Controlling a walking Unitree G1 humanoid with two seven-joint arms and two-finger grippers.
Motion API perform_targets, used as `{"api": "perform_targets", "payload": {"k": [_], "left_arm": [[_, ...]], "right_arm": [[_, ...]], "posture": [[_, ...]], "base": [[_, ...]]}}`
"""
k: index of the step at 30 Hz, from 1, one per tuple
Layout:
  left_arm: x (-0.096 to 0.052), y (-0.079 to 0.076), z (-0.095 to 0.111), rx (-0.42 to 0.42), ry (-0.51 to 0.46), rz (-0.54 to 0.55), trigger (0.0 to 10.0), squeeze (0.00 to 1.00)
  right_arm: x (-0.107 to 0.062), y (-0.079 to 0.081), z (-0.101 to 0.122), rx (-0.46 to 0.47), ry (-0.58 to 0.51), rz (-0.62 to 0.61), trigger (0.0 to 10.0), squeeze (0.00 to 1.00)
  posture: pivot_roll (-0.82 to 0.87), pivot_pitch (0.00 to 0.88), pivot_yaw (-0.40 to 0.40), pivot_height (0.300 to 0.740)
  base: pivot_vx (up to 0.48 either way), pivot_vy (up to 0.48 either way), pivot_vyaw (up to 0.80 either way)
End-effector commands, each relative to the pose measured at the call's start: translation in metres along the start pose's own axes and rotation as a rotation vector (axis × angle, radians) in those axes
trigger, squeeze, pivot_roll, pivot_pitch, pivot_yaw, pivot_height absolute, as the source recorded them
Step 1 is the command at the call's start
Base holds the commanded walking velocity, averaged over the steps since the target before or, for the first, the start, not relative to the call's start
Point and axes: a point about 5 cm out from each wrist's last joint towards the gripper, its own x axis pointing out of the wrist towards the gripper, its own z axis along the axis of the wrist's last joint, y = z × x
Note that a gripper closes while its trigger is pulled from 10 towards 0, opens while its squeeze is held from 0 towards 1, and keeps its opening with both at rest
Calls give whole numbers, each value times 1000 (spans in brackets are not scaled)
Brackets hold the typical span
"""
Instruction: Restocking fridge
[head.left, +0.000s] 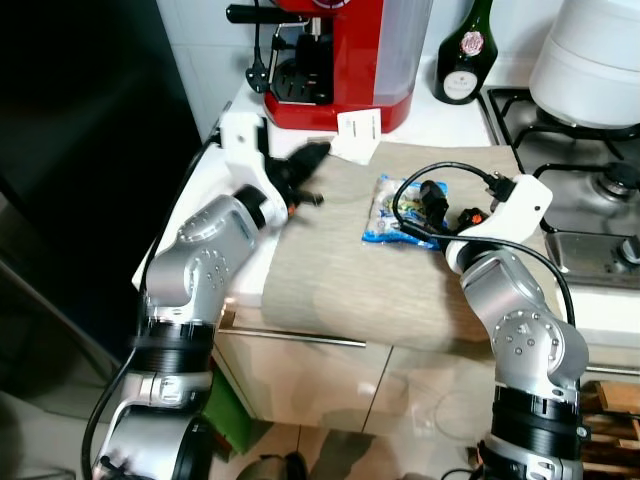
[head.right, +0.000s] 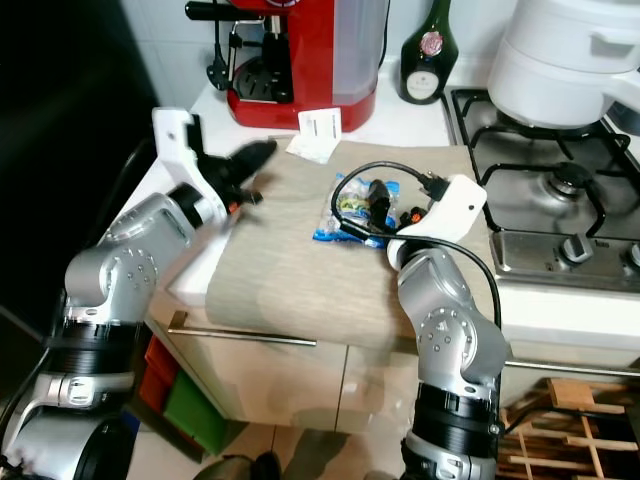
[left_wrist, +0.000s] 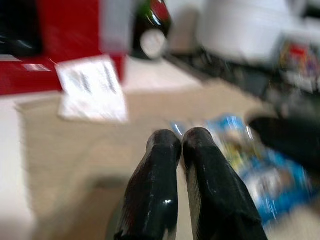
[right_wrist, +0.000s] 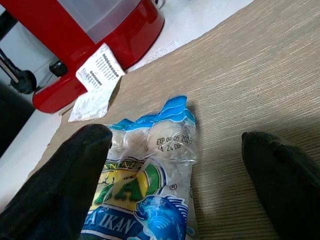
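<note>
A blue and clear packet of fish balls lies on the beige mat on the counter. My right gripper is open just over its near end; one finger rests above the packet's label and the other hangs over bare mat. My left gripper is shut with nothing in it. It hovers over the mat's left edge, pointing toward the packet.
A red coffee machine stands at the back with a paper slip before it and a dark bottle beside it. A gas hob with a white pot lies to the right. A dark fridge side rises on the left.
</note>
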Motion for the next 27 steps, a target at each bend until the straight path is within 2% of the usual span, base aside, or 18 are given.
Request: {"api": "perform_targets", "payload": {"k": [1, 3, 6, 7, 8, 9, 13, 14, 18, 23, 26, 27], "left_arm": [[-2, -7, 5, 94, -7, -38, 10000, 0], [-6, -10, 1, 114, 10, -53, 10000, 0], [-11, -15, -3, 98, 29, -79, 10000, 0], [-14, -18, -5, 83, 36, -91, 10000, 0], [-15, -20, -6, 62, 38, -102, 10000, 0], [-17, -23, -7, 7, 29, -117, 10000, 0], [-17, -26, -8, -54, 16, -131, 10000, 0], [-15, -28, -8, -118, 3, -135, 10000, 0], [-11, -26, -13, -192, 8, -97, 10000, 0], [-11, -25, -15, -194, 18, -83, 10000, 0], [-10, -25, -15, -213, 18, -82, 10000, 0], [-9, -26, -14, -219, 14, -85, 10000, 0]], "right_arm": [[1, -9, -32, -11, 170, -38, 10000, 0], [1, -10, -36, -36, 197, -36, 10000, 0], [1, -10, -41, -47, 228, -36, 9843, 0], [0, -11, -43, -46, 245, -38, 8510, 0], [-1, -11, -45, -49, 256, -36, 2275, 0], [-1, -11, -49, -52, 277, -29, 0, 0], [-1, -13, -53, -49, 290, -29, 0, 0], [1, -11, -54, -45, 294, -15, 0, 0], [3, -8, -53, -47, 284, 11, 0, 0], [5, -5, -52, -48, 273, 37, 0, 0], [7, -2, -56, -38, 285, 55, 0, 59], [8, -1, -58, -33, 287, 63, 0, 153]], "posture": [[-157, 48, 75, 740], [-157, 48, 75, 740], [-158, 48, 74, 740], [-158, 48, 74, 740], [-158, 48, 74, 740], [-158, 48, 74, 740], [-150, 44, 70, 740], [-146, 38, 66, 740], [-149, 29, 63, 740], [-154, 27, 61, 740], [-155, 27, 59, 740], [-154, 28, 54, 740]], "base": [[0, 0, 0], [0, 0, 0], [0, 0, 0], [0, 0, 0], [0, 0, 0], [0, 0, 0], [0, 0, 0], [0, 0, 0], [0, 0, 0], [0, 0, 0], [0, 0, 0], [0, 0, 0]]}}
